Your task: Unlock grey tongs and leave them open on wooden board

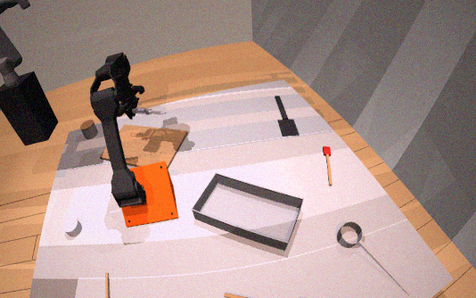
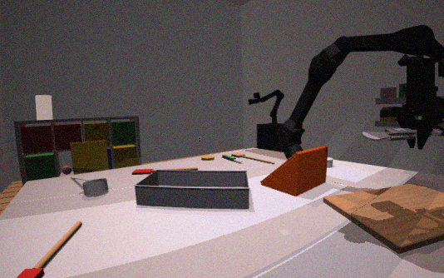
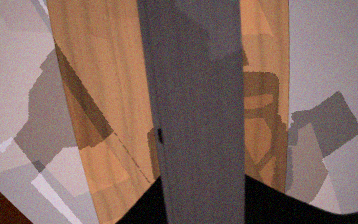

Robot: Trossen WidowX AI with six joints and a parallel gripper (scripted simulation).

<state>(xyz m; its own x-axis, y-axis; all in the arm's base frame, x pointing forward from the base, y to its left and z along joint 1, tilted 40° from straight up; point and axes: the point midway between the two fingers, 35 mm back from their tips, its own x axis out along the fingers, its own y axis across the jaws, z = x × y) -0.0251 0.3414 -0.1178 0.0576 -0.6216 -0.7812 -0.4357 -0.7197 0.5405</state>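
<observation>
The grey tongs [image 1: 151,111] [image 2: 376,135] [image 3: 197,90] are held in the air, lying roughly level, with one end out to the left in the exterior view. In the wrist view they show as one broad grey bar; whether their lock is on cannot be told. My gripper [image 1: 129,111] [image 2: 416,141] [image 3: 194,174] points down and is shut on the tongs. The wooden board [image 1: 127,149] [image 2: 374,197] [image 3: 95,30] lies below, with the arm's shadow on it. The grey roasting tin [image 1: 241,230] [image 2: 191,196] stands apart from it, with nothing across it.
The orange wedge [image 1: 158,192] [image 2: 312,171] stands between board and tin, by the arm's base. A brown cylinder [image 1: 89,129] is beside the board. A black spatula [image 1: 288,127], a red-headed tool [image 1: 327,151] and a round sieve [image 1: 340,235] [image 2: 96,187] lie farther off.
</observation>
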